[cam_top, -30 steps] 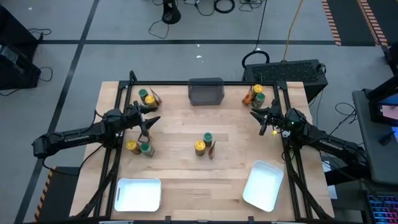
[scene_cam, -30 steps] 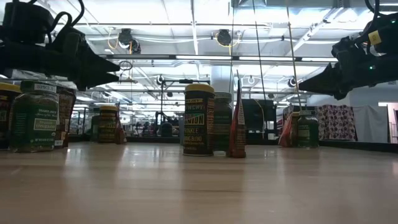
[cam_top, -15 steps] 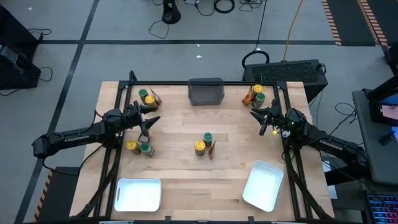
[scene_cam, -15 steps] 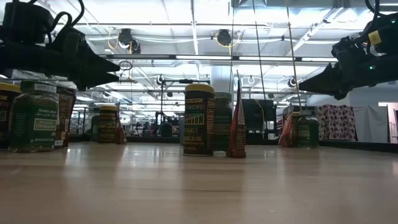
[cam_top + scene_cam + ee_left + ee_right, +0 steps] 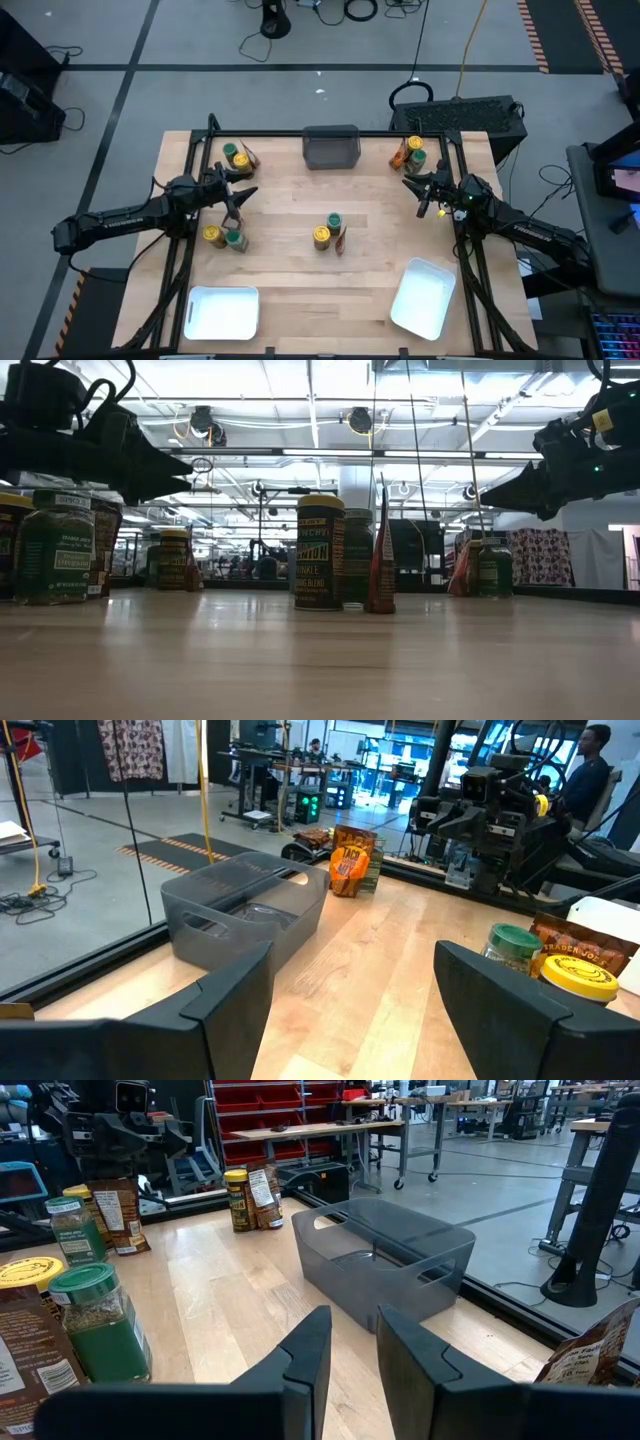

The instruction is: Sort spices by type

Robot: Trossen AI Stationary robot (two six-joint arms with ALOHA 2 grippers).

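High view first: taking the dark grey bin [image 5: 331, 146] as the marker, the spices sit in four clumps. One group with a green-lidded jar [image 5: 230, 152] lies to the bin's left, another with a yellow-lidded jar [image 5: 415, 144] to its right, a third cluster [image 5: 329, 232] toward the near side from the bin, and a fourth [image 5: 224, 237] off to the near left. Two white trays [image 5: 222, 312] wait at the near edge, holding nothing I can see. The left gripper [image 5: 240, 193] hangs with fingers spread between the two left-hand clumps; the right gripper [image 5: 413, 185] hovers just near-side of the bin's right-hand group, fingers nearly pressed together and carrying nothing.

Low view: a tall yellow-lidded jar [image 5: 320, 551] stands with a thin pointed packet [image 5: 380, 550] upright close beside it. My worry is that packet tipping if the jar is lifted carelessly.

Left wrist view: spread fingers [image 5: 225, 1000] frame the bin, with a green lid and yellow lid crowded together, so a grab could knock the neighbour.

Right wrist view: narrow fingers [image 5: 305, 1355] would need widening first, or they will push a jar over.
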